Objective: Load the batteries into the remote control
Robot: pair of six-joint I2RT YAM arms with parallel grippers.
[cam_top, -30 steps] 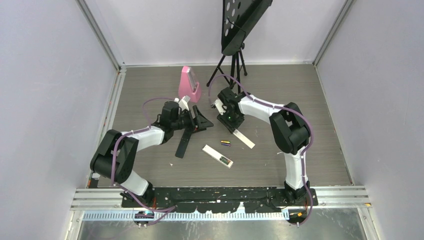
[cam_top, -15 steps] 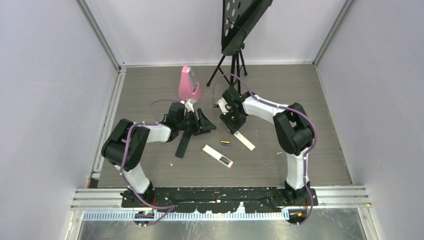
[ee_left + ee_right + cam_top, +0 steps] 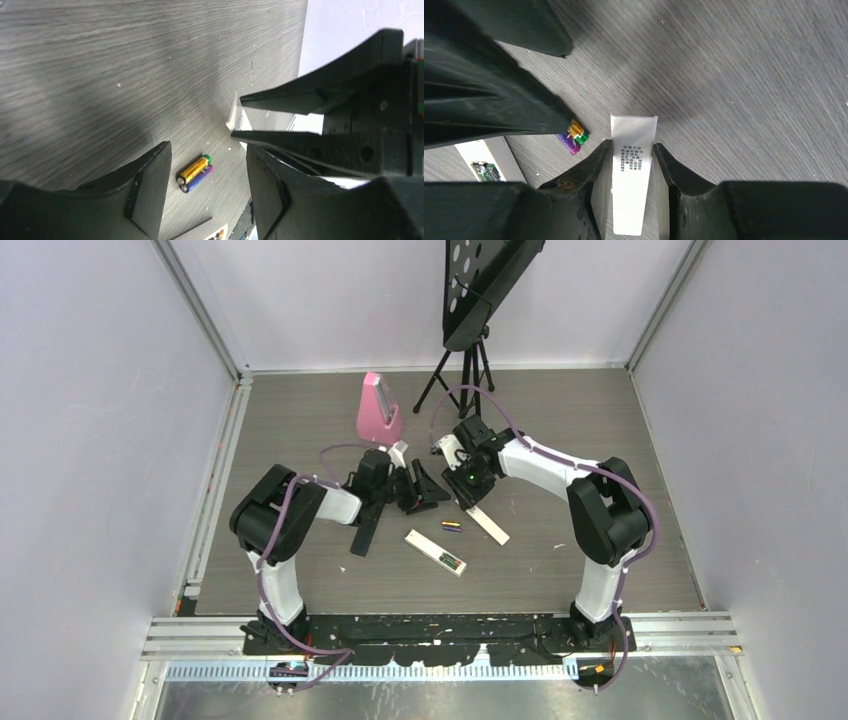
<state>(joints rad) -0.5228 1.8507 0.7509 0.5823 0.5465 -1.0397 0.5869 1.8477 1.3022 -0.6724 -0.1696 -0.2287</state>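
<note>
Beside the slim flat black remote control (image 3: 367,528), on its right, we see two small batteries (image 3: 195,172), one gold and one purple, lying side by side on the grey wood-grain table (image 3: 600,440), not yet loaded. Our left gripper (image 3: 207,150) points toward them, jaws spread and empty. Our right gripper (image 3: 632,147), further right of the remote, straddles a thin white printed strip (image 3: 634,127); whether it presses the strip we cannot tell.

The grippers stand very near each other, so a careless descent could knock them together or set the round cells rolling. A white bar-shaped remote (image 3: 435,552), nearer us than the black one, could be mistaken for it. Open table lies right of the remote — a pink metronome (image 3: 378,410) and a tripod (image 3: 465,375) crowd its far side.
</note>
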